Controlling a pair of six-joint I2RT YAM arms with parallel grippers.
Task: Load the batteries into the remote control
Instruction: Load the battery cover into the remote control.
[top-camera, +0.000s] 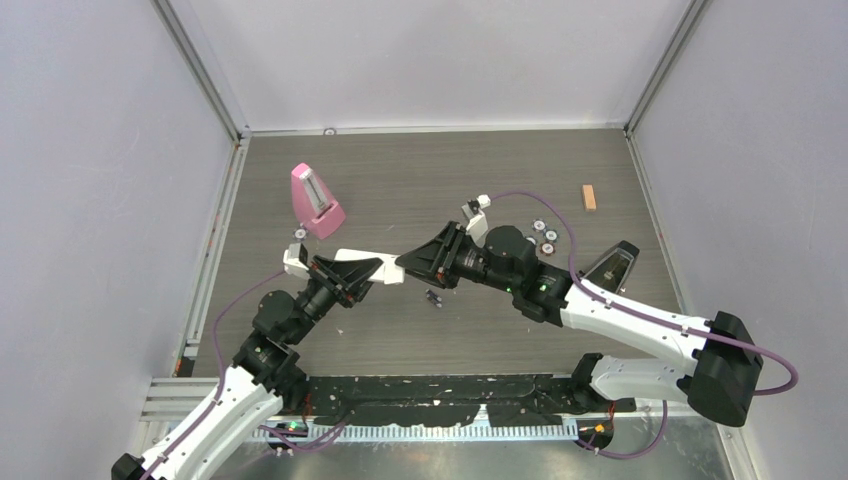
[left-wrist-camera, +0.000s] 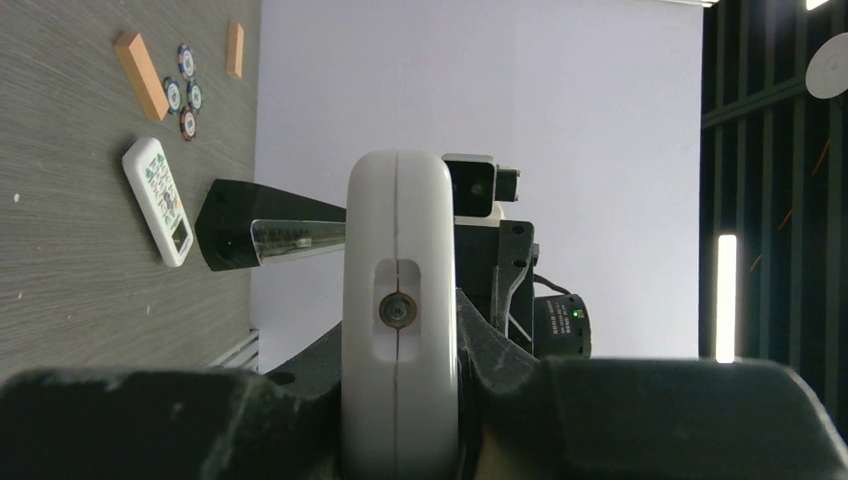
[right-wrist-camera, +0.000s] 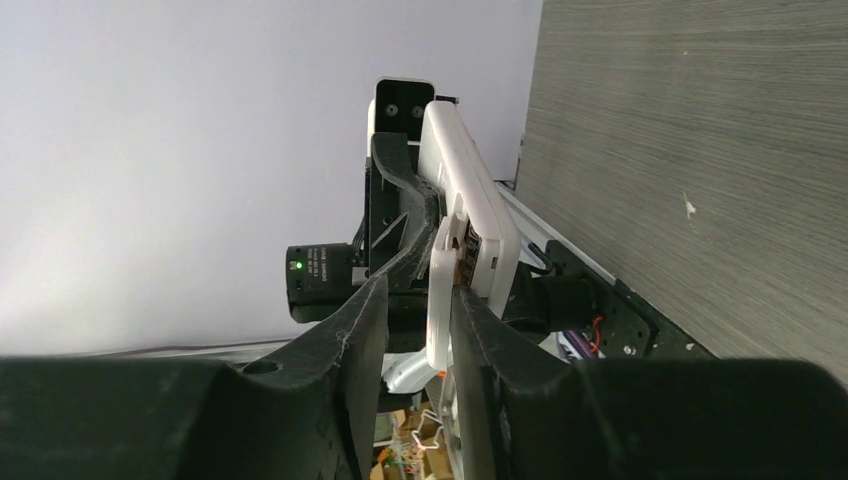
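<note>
Your left hand (top-camera: 358, 272) was clamped on one of two remote controls (left-wrist-camera: 400, 300), a long slim white bar with rounded edges, held in the air over the counter (top-camera: 500, 170) between the two arms. Your right hand (right-wrist-camera: 418, 300) stood at its end, fingers a little apart around a thin white flap (right-wrist-camera: 440, 300). The batteries (top-camera: 433, 297) lay below on the counter, too small to count; four round discs (top-camera: 548, 247) lay farther back.

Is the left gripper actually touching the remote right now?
Touching. The left wrist view shows the remote end-on, clamped between the two fingers of the left gripper, with both fingers against its sides and no gap.
</note>
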